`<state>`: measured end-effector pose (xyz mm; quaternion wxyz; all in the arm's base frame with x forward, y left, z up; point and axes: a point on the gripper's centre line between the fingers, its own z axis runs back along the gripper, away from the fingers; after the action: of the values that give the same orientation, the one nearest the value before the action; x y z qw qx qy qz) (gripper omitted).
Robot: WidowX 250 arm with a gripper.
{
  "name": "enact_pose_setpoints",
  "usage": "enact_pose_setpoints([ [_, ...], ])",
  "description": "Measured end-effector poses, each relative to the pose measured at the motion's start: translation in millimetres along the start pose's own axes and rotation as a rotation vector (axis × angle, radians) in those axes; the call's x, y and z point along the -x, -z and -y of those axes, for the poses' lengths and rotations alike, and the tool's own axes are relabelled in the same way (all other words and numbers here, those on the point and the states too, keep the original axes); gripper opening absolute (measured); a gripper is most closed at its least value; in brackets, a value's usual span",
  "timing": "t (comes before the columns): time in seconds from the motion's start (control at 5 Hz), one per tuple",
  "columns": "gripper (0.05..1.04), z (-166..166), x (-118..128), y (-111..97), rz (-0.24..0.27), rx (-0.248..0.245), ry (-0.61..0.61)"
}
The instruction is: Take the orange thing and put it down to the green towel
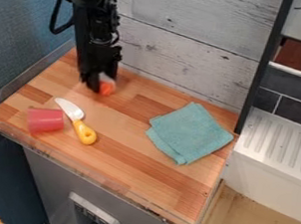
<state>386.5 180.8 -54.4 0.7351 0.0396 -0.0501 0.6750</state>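
Orange thing at gripper, upper-left of green towel, well apart. Can't tell if jaws apart or clamped. Risk: shallow grip, slips short of towel; uneven folds could tip it on release.

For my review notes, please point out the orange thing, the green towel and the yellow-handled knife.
Orange thing (106, 88): camera view, its lower part.
Green towel (190, 133): camera view, middle of the folded cloth.
Yellow-handled knife (84, 133): camera view, on the handle.
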Motion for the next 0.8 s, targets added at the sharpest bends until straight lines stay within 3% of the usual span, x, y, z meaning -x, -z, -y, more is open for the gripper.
enact_pose_setpoints([
  [0.2, 0.633, -5.8, 7.3, -21.7, 0.025, 0.013, -0.050],
  [0.4, 0.633, -13.1, 26.4, -38.0, 0.006, 0.021, -0.110],
  [0.8, 0.633, -40.1, 83.6, -59.1, 0.008, 0.008, -0.233],
])
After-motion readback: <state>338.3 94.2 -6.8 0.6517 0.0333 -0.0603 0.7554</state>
